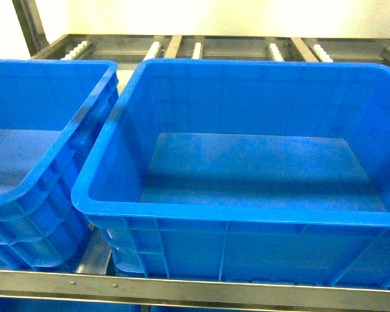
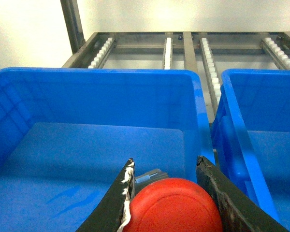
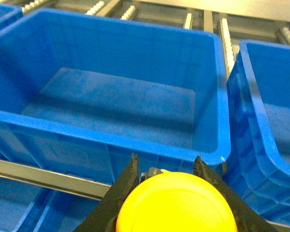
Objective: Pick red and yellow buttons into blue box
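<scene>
No readable writing anywhere. Left claw clamped on red button over blue box. Right claw clamped on glossy yellow button, before box front rim.

Light was bright and even on my feeds. The back wall washed out white. The red cap and yellow cap sat blurred, too close for focus.
</scene>
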